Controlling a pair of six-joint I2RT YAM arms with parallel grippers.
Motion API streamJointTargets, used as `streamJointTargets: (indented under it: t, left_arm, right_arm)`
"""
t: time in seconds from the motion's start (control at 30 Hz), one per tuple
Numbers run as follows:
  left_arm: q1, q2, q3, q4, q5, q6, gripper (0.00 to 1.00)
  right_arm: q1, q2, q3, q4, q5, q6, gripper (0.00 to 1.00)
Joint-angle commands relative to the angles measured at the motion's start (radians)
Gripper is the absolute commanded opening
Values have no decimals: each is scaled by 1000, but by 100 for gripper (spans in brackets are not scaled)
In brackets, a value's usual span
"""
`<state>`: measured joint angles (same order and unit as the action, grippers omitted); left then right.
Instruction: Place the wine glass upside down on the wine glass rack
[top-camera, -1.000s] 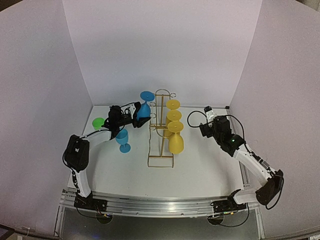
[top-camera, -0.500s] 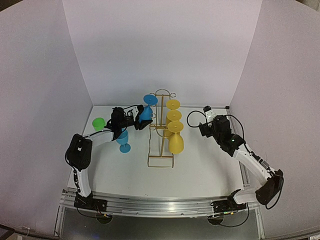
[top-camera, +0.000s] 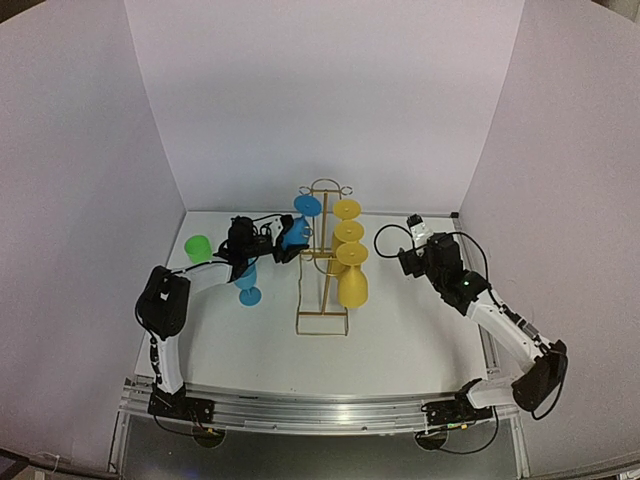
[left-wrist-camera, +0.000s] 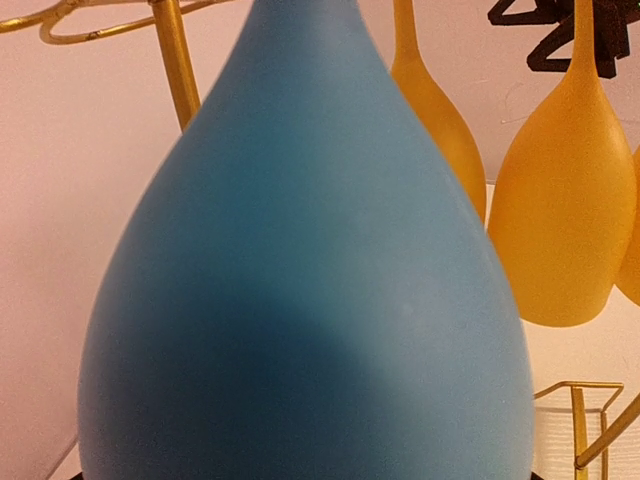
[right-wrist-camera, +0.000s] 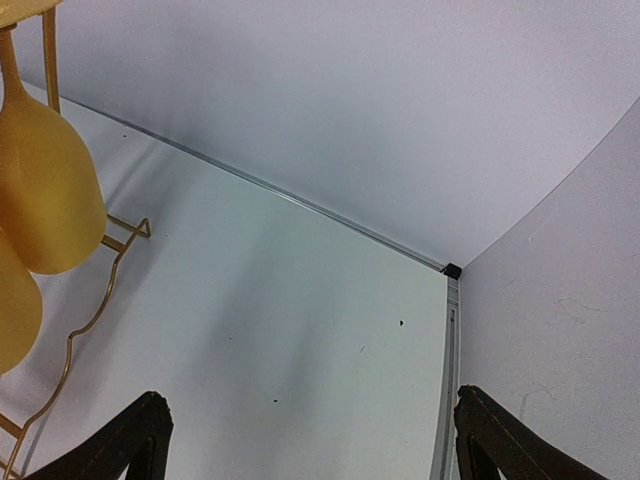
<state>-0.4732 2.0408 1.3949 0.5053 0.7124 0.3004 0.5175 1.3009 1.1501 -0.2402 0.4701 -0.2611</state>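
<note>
Top external view, from the left: a green cup (top-camera: 197, 246) stands near the back wall, and a second blue glass (top-camera: 247, 281) stands upright on the table (top-camera: 400, 340). The left gripper (top-camera: 282, 245) is clamped around the bowl of the blue wine glass (top-camera: 296, 230), holding it off the table, foot uppermost, against the left side of the wine glass rack (top-camera: 324, 280). Whether its foot touches a loop I cannot tell. Yellow glasses (top-camera: 349, 270) hang upside down on the rack's right side. The right gripper (right-wrist-camera: 308, 420) is spread wide and holds nothing.
</note>
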Motion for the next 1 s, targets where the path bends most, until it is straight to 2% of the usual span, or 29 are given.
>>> streamJointTargets:
  t: [0.0, 0.13, 0.23, 0.33, 0.43, 0.73, 0.97]
  left_arm:
    - [-6, 11, 37, 9, 17, 15, 47]
    - [-7, 17, 25, 19, 24, 4, 52]
    - [-7, 22, 20, 25, 32, -14, 61]
    - [-7, 25, 18, 24, 42, -26, 76]
    - [-7, 23, 11, 26, 51, -28, 86]
    - [-5, -25, -34, 32, 43, -16, 99]
    - [3, -110, -107, -82, 31, 60, 100]
  right_arm:
    - [-3, -38, -9, 22, -3, -7, 93]
    - [-3, -36, -13, 23, -2, -7, 93]
    - [-4, -31, -11, 22, -8, -10, 93]
    - [-3, -25, -5, 23, -16, -16, 93]
    - [-4, -22, 3, 22, -16, -22, 93]
    - [-3, -27, 13, 23, -29, -23, 93]
    - [-3, -44, 13, 22, -50, -10, 94]
